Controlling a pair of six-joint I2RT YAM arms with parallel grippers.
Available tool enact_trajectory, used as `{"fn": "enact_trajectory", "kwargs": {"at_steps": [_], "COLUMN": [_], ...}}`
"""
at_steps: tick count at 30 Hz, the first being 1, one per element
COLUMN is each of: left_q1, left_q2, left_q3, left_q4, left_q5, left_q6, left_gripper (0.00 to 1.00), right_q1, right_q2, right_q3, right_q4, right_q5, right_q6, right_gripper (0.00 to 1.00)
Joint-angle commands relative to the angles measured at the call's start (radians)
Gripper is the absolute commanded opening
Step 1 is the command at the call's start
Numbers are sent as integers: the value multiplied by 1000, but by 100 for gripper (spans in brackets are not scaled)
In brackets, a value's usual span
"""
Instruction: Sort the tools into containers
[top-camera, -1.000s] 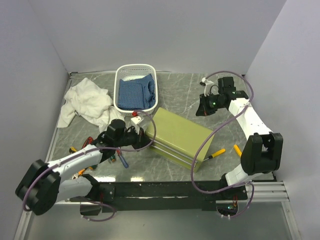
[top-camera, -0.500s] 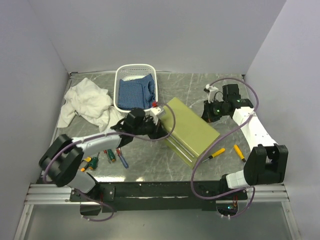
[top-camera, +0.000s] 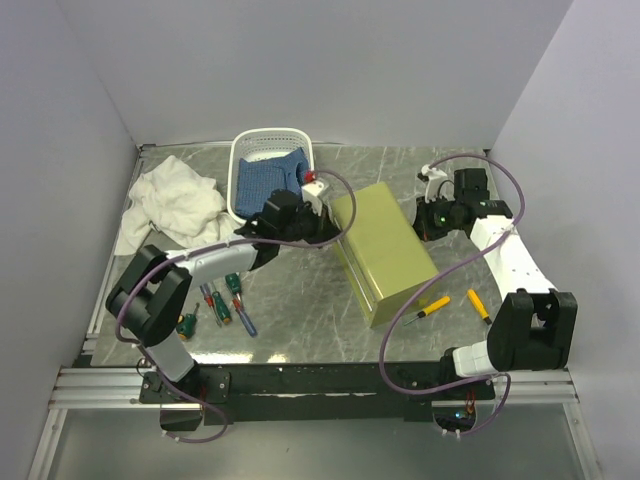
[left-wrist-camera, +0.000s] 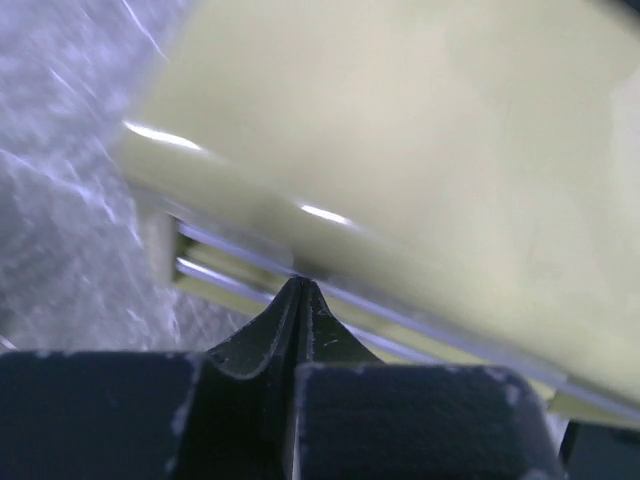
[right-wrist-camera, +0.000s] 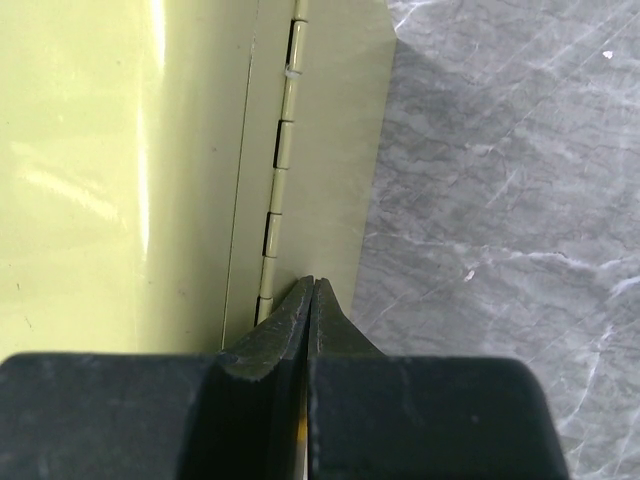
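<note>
Tightly closed, empty, the left gripper (left-wrist-camera: 300, 290) and right gripper (right-wrist-camera: 312, 290) touch edges of the olive chest (top-camera: 385, 250) (grey tabletop (right-wrist-camera: 500, 200) alongside).

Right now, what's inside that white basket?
The white basket holds crumpled blue fabric, which fills most of it. No tool shows on top; anything under the fabric is covered.

Olive-green drawer chest (top-camera: 388, 250), white perforated basket (top-camera: 270, 135), grey marbled table (top-camera: 300, 312)
</note>
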Motion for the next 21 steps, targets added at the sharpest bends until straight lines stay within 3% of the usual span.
{"fn": "enact_trajectory", "kwargs": {"at_steps": [1, 5, 14, 21], "left_q1": [59, 59, 73, 151], "left_q2": [-91, -58, 128, -29], "left_q3": [-10, -3, 215, 145], "left_q4": [191, 254, 242, 230], "left_q5": [81, 184, 202, 206], "left_q6": [-99, -105, -141, -135], "left_gripper": [9, 9, 4, 1], "right_q1": [15, 15, 15, 14], "right_q2": [4, 16, 64, 70], "right_q3": [4, -8, 53, 64], "right_q4": [13, 33, 22, 19], "right_q5": [-72, -80, -45, -26], "right_q6": [41, 68, 67, 58], "right_gripper": [0, 0, 0, 0]}}
